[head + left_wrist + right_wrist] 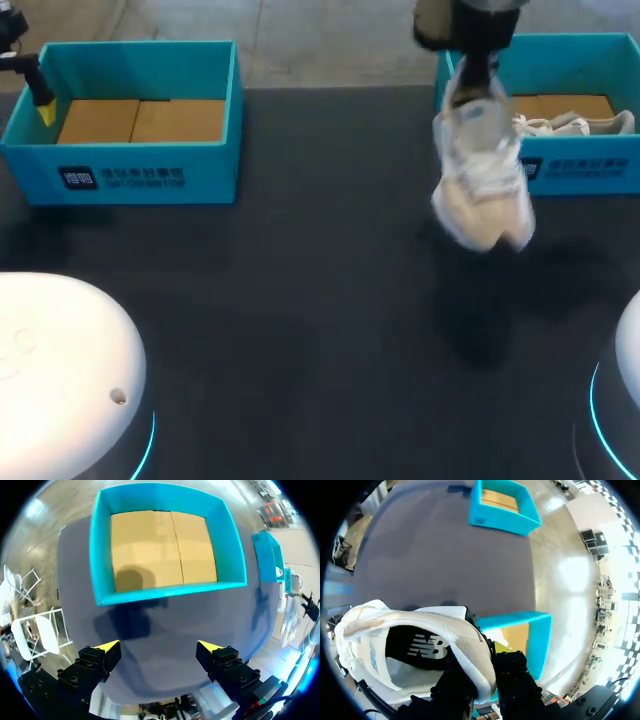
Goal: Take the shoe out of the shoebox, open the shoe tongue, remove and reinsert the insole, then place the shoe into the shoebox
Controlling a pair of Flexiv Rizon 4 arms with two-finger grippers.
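**Right gripper holds the shoe by its heel, left gripper spread wide over the other box**

The right gripper is clamped on the shoe. In the right wrist view the heel collar of the shoe sits between the two dark fingers of that gripper, one on each side and both pressing the collar wall. The shoe's dark insole and pale lining face the camera. From the head view the shoe hangs heel-up from the gripper, toe end lower, above the dark table. It is just in front of the right shoebox, with its shadow on the tabletop below. It looks to be off the surface.

The right shoebox stands at the table's far right corner, with a second white shoe lying inside it. In the right wrist view its teal wall shows just beyond the gripper.

The left gripper is at the far left corner, by the left wall of the left shoebox. In its own view the gripper has its yellow-tipped fingers far apart, touching nothing. Bare tabletop shows between them, and the shoebox, with its brown cardboard floor, is ahead of them.
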